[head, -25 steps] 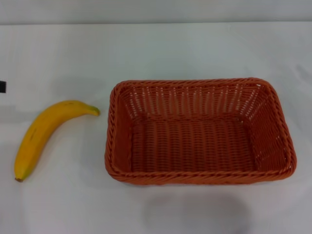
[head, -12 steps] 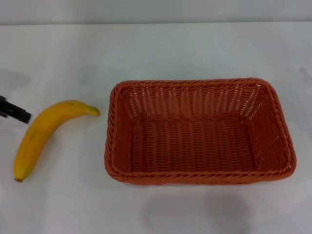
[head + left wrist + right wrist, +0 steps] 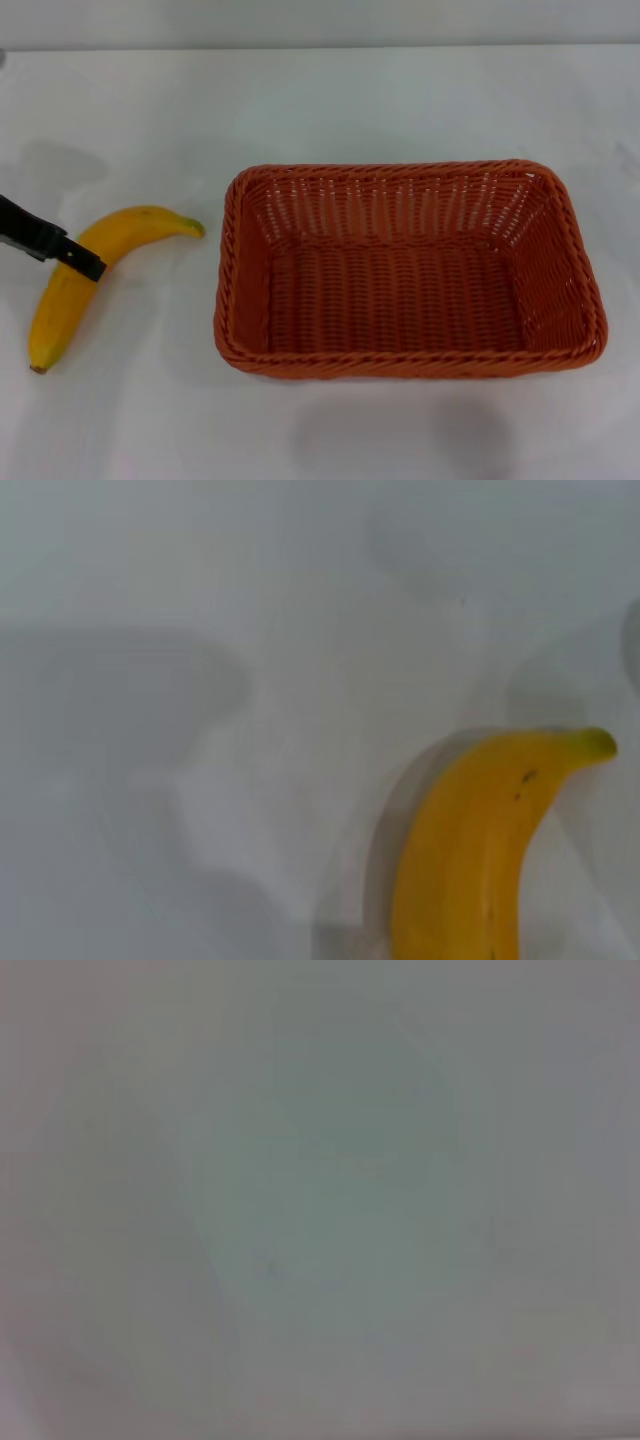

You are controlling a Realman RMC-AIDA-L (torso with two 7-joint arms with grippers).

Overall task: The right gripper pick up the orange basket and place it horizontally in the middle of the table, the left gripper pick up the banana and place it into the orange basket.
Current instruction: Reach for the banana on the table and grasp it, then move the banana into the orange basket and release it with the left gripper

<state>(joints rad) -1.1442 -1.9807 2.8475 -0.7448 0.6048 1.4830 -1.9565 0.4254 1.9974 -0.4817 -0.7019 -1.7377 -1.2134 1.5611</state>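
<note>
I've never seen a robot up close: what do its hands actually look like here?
Very little shows. Only the left gripper is in view: a thin, flat black bar with angular edges and a squared-off tip, plain, without visible markings or cables. No arm body or right gripper appears in any view.

White bench [image 3: 330,110] carries two items. Orange basket [image 3: 408,270] sits flat, open side up, long side running left-right, centre to right of the bench, nothing in it. Banana [image 3: 125,240] lies directly on the bench just left of the basket, not touching; greenish stem tip points toward the basket, brown end toward the near left.
</note>
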